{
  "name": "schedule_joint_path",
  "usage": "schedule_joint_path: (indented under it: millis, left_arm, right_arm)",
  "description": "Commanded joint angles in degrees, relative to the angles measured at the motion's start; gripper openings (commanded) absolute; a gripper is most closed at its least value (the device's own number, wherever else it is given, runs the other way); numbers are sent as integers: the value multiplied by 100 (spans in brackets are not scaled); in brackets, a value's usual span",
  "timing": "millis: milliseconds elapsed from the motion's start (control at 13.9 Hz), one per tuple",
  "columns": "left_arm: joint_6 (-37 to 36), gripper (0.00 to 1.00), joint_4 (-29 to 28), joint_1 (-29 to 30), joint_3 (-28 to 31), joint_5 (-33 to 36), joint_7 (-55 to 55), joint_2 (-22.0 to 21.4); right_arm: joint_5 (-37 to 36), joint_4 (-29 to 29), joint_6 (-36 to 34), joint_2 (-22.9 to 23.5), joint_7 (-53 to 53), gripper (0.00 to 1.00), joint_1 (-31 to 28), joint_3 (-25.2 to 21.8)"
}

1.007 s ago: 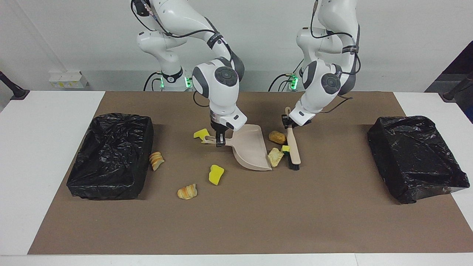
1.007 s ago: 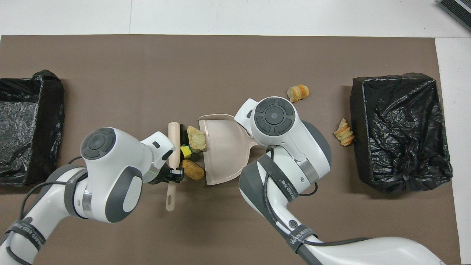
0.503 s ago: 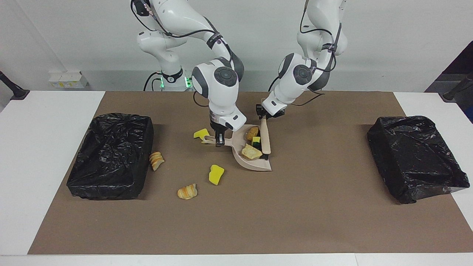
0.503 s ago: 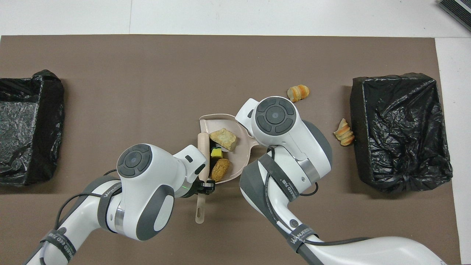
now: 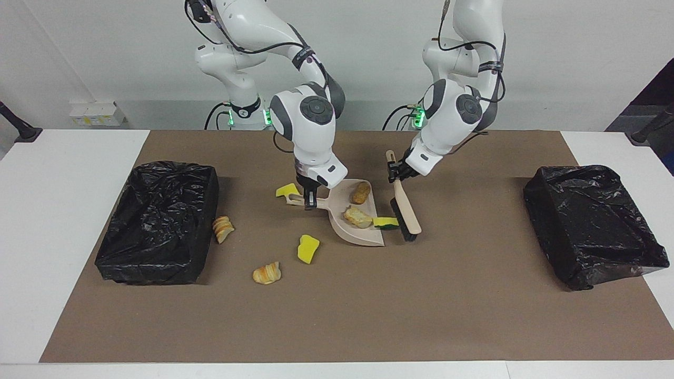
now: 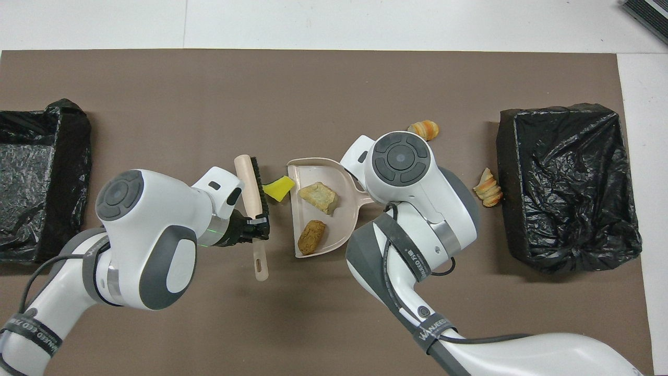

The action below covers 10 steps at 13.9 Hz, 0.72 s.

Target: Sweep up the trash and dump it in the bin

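My right gripper [image 5: 310, 200] is shut on the handle of the beige dustpan [image 5: 342, 227], whose pan [image 6: 342, 222] rests on the mat. Two tan pieces of trash [image 5: 361, 192] [image 6: 318, 197] lie in it. A yellow, green-backed sponge [image 5: 386, 222] [image 6: 278, 188] sits at the pan's open lip. My left gripper [image 5: 396, 172] [image 6: 255, 230] is shut on the brush [image 5: 408, 216] [image 6: 249, 188], bristles down beside that sponge. More trash lies loose: a yellow chunk [image 5: 287, 189] by the handle, another [image 5: 308, 248], and two bread pieces [image 5: 267, 272] [image 5: 223, 228]. In the overhead view the right arm hides its gripper.
A black-lined bin [image 5: 158, 221] [image 6: 566, 183] stands at the right arm's end of the brown mat, with one bread piece [image 6: 488, 187] against its side. A second black-lined bin [image 5: 592, 223] [image 6: 31, 172] stands at the left arm's end.
The brush has drawn back out of the dustpan toward the left arm's end. The green-backed sponge came out with it to the lip. Both tan pieces stayed in the pan.
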Motion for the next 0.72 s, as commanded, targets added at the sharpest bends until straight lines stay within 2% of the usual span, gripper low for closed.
schedule_joint_path:
  millis: [0,360,647]
  left_arm:
    - [-371,0,223,169,-43,193,-174,-55]
    - [-380,0,153,125,-79,290,-297,-55]
    - [217,0,-348,169,-79,555,0,182]
  right_arm:
    - [200,-151,32,-166,-162,0,-133,62]
    - [393,-239,111,-167,-180,0,-203,62]
    - [464,-361,137,-219,-215,0,-203,61]
